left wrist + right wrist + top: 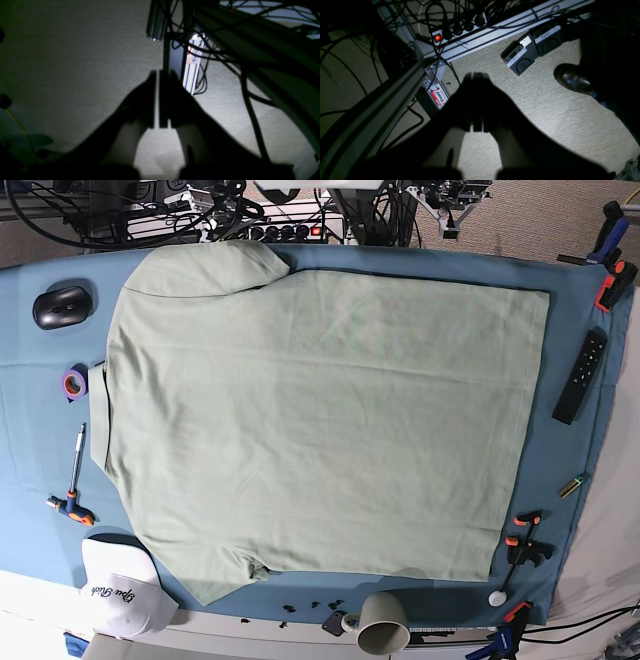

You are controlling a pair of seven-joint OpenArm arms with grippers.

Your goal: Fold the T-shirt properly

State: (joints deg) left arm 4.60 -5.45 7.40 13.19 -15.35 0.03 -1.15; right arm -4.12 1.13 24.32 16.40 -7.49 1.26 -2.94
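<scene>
The pale sage-green T-shirt (320, 420) lies spread flat on the blue table cloth (30, 430) in the base view. Its collar is at the left, its hem at the right, and a sleeve lies at the top left and bottom left. Both my grippers show at the top edge of the base view. My left gripper (157, 73) is shut and empty, hanging over the carpet floor beside the frame. My right gripper (477, 75) is shut and empty, also over the floor. The shirt is in neither wrist view.
Around the shirt lie a black mouse (62, 306), a tape roll (75, 383), a white cap (120, 590), a mug (383, 625), a remote (580, 377) and clamps (525, 540). Foot pedals (532, 52), a shoe (572, 77), frame rails (370, 117) and cables lie below.
</scene>
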